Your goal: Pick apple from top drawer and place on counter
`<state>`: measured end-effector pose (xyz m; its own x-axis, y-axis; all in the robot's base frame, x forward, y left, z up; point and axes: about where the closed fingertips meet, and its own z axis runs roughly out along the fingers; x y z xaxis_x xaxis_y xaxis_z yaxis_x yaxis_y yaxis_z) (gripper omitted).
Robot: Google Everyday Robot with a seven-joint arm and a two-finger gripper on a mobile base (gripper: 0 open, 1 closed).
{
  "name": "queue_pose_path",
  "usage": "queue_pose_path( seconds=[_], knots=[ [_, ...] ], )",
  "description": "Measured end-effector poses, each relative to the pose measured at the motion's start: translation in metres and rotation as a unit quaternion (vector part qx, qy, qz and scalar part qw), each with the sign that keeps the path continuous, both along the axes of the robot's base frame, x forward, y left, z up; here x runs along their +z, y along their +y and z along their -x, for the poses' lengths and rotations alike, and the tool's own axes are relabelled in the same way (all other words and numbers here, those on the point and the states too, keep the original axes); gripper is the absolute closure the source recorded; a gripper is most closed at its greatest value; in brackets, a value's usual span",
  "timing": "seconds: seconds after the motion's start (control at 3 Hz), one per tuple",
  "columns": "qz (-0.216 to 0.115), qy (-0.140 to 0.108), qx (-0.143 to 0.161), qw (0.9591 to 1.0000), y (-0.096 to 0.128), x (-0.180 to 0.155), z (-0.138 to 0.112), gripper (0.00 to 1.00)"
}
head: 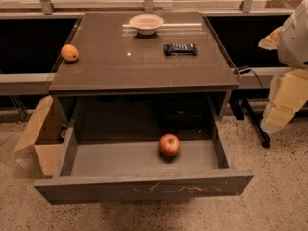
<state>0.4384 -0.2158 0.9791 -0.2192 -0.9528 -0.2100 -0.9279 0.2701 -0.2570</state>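
Observation:
The apple [169, 145], red with yellowish patches, lies inside the open top drawer [144, 186], right of its middle and nearer the front. The drawer is pulled far out and its flat front panel carries pale scratches. The counter [144, 61] is the glossy dark-brown cabinet top above it. My gripper [284, 105] hangs at the far right edge of the view, beside the cabinet and well apart from the apple, well above drawer height. It holds nothing that I can see.
On the counter stand an orange fruit [70, 53] at the left edge, a white bowl [146, 23] at the back and a dark snack packet [180, 48]. An open cardboard box [41, 138] lies on the floor to the drawer's left. A window sill runs behind.

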Motion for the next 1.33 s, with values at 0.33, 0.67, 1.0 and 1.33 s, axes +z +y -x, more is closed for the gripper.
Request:
queue_pose_path(
  seconds=[0.33, 0.67, 1.0, 1.33],
  knots=[
    [-0.006, -0.005, 0.005, 1.0000, 0.002, -0.002, -0.002, 0.00],
    [-0.046, 0.003, 0.034, 0.9984, 0.007, -0.035, -0.013, 0.00],
    [-0.103, 0.020, 0.066, 0.9923, 0.018, -0.077, -0.025, 0.00],
    [-0.196, 0.038, 0.095, 0.9753, 0.043, -0.129, -0.033, 0.00]
  ],
)
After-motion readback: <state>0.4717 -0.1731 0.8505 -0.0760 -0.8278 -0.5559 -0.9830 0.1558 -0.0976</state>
